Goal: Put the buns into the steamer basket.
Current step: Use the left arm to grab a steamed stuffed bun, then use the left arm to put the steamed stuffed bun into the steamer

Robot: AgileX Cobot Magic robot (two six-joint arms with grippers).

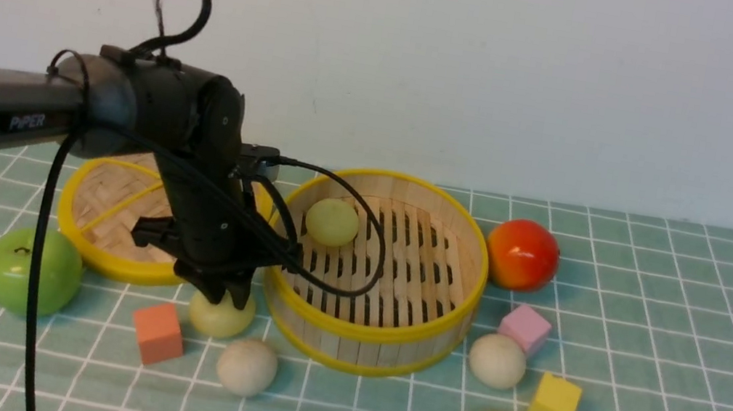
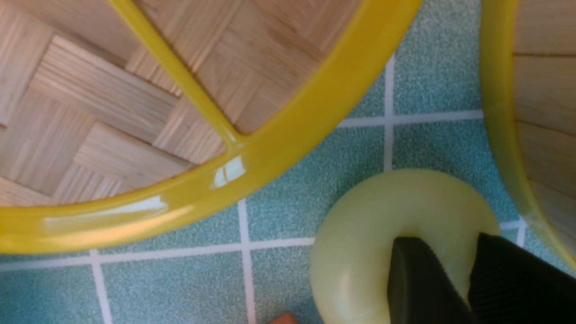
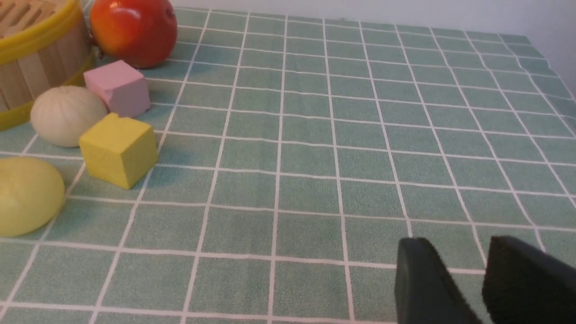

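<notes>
Pale yellow-green bun (image 1: 219, 322) is found on the tablecloth (image 1: 654, 295), between the lid (image 1: 100, 259) and the steamer basket (image 1: 376, 332), directly under the left gripper (image 1: 225, 297). Its fingers (image 2: 418, 279) are set on the bun's top; whether a grip is made cannot be told. The right gripper (image 3: 468, 279) is held released and empty. The bun is judged light, soft and easily dented; a hold across its widest girth is advised. One bun (image 1: 332, 221) is lodged in the basket; four more buns (image 1: 247, 366) lie outside. The cloth is flat, checked and cluttered with blocks (image 1: 158, 333); the wall (image 1: 505, 73) is plain.
</notes>
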